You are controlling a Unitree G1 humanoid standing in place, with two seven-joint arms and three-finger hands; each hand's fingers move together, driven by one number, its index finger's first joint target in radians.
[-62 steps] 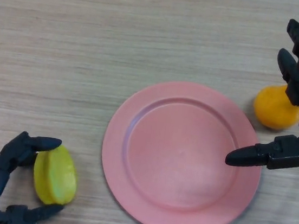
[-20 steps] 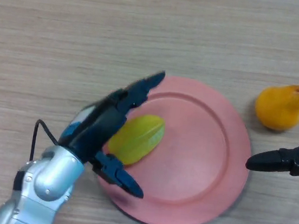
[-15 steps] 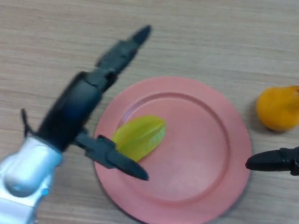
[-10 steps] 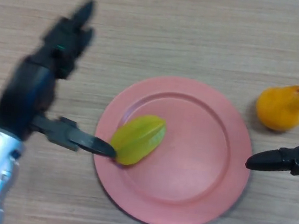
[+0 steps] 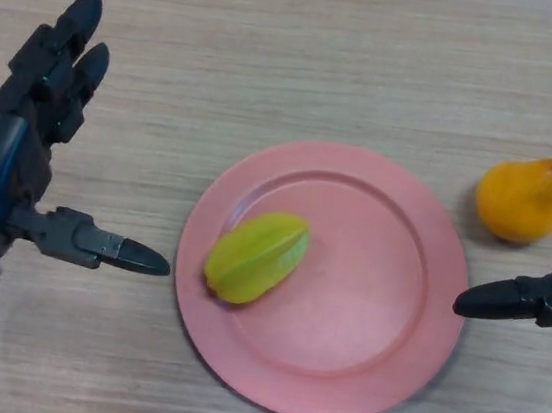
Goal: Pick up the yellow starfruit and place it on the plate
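Starfruit (image 5: 257,258), yellow-green, lying on its side on the left part of a pink plate (image 5: 377,365), ridges running lengthwise, one pointed end toward the plate's centre and the other close to the left rim. Not touched by either hand.

Plate sitting flat on a pale wood-grain table (image 5: 274,55), nearer the front edge than the far one, roughly midway between the left and right sides.

Left hand (image 5: 5,158) hovering over the table just left of the plate, spread wide and holding nothing: fingers straight and pointing toward the far edge, thumb stretched sideways toward the plate, its tip stopping just short of the left rim. Clear gap between thumb tip and starfruit.

Right hand (image 5: 547,295) at the table's right edge, only partly in view, likewise spread wide and empty: thumb reaching in toward the plate's right rim with its tip near the rim, fingers extended near the far right corner.

Orange-yellow pear (image 5: 521,198) with a short dark stem resting on the table just beyond the plate's right rim, between the right hand's fingers and thumb but apart from the thumb; contact with the fingers impossible to judge.
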